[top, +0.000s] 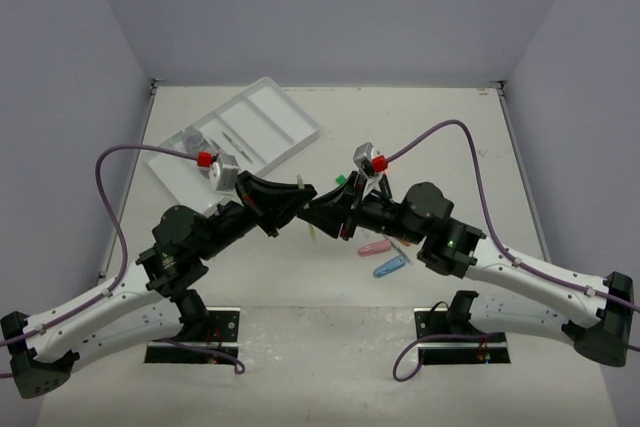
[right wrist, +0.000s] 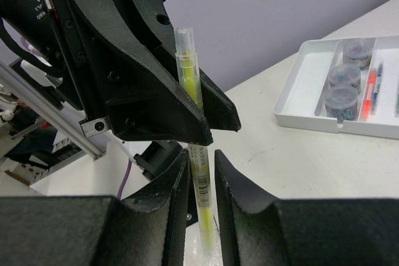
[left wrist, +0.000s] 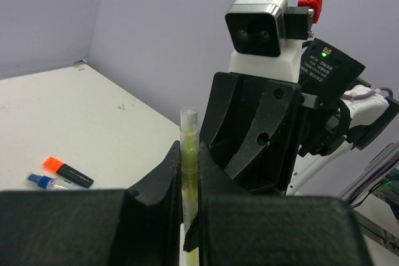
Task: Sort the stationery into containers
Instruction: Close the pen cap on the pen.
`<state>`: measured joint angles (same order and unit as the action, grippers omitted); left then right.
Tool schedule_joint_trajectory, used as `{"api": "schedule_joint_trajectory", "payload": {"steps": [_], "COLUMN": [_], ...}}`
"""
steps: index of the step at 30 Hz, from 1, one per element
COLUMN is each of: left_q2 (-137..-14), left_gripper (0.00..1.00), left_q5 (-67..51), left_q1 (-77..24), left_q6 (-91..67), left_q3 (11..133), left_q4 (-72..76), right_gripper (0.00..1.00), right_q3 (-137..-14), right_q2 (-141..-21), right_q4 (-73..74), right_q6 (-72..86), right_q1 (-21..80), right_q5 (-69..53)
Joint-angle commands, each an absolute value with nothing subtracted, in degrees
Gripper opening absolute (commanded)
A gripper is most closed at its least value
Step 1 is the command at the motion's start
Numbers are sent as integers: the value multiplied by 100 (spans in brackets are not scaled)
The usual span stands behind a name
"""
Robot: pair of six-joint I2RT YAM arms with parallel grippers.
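Left claw [left wrist: 189,157] nearest lens, pinching yellow pen [left wrist: 189,132] high on barrel; pen axis upright, mid-table. Right claw [right wrist: 201,157] flanks same pen, gripping or not I can't tell. Tray [top: 283,119] lies far-left of both claws, so left arm's nearer, I reckon.

The top camera looks steeply down on the table [top: 460,137]. Wrist cameras face each other closely (sharing the yellow pen [left wrist: 189,154]).
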<state>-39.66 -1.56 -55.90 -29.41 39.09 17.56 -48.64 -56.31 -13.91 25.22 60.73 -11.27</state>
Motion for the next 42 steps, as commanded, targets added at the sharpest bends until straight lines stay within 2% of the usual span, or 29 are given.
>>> {"api": "schedule_joint_trajectory", "payload": {"steps": [1,4,5,6,8,10,16,25,34,38,42], "left_q2": [-3902,-3868,-3880,-3888,-3894,-3905,-3988,-4304,-4382,-4430,-4400], "left_gripper": [0,0,0,4,20,52,69,63,40,35,24], "left_q5": [-192,-159,-158,-158,-158,-127,487,511,703,679,502], "left_q1": [-5563,-5563,-5563,-5563,-5563,-5563,-5563,-5563,-5563,-5563,-5563], "left_q6": [-2869,-2848,-2835,-2782,-2707,-2614,-2545,-2391,-2429,-2417,-2455], "left_q3": [3915,3928,3961,3986,4016,4041,4365,5277,5307,5388,5330], "left_q4": [2136,2110,2058,2016,1947,1805,1352,804,602,527,546], "right_gripper": [24,23,7,1,0,0,0,0,0,0,0], "right_q3": [-5101,-5098,-5110,-5105,-5089,-5068,-5090,-5087,-5153,-5136,-5101], "right_q2": [-5787,-5827,-5834,-5836,-5828,-5809,-5867,-5837,-5821,-5777,-5710], "right_q4": [-1781,-1784,-1784,-1791,-1802,-1782,-1635,-1429,-1386,-1404,-1429], "right_q6": [2647,2663,2657,2658,2663,2640,2548,2481,2373,2381,2399], "right_q1": [6096,6091,6097,6096,6099,6100,6092,6099,6100,6091,6100], "right_q5": [-1480,-1512,-1531,-1535,-1514,-1375,-1411,-1390,-1379,-1422,-1391]}}
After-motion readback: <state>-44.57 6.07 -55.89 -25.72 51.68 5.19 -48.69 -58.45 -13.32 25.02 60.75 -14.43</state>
